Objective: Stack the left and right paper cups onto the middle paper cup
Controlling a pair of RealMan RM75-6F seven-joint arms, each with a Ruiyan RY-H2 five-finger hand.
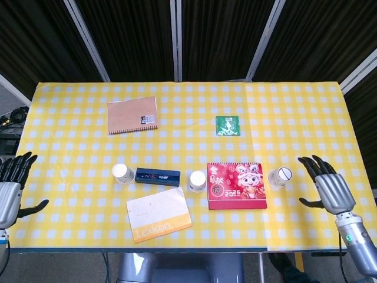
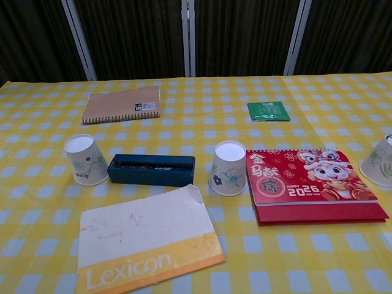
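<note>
Three white paper cups stand upside down in a row on the yellow checked table. The left cup (image 1: 123,173) (image 2: 86,160) is beside a blue box. The middle cup (image 1: 197,181) (image 2: 228,168) touches the red calendar's left side. The right cup (image 1: 279,177) (image 2: 380,164) stands just right of the calendar. My right hand (image 1: 326,187) hovers with fingers spread a short way right of the right cup, holding nothing. My left hand (image 1: 12,188) is at the table's left edge, fingers spread, far from the left cup. Neither hand shows in the chest view.
A dark blue box (image 1: 157,175) lies between the left and middle cups. A red 2026 calendar (image 1: 236,186) lies between the middle and right cups. A Lexicon pad (image 1: 159,214) sits near the front edge. A brown notebook (image 1: 132,115) and a green packet (image 1: 228,125) lie further back.
</note>
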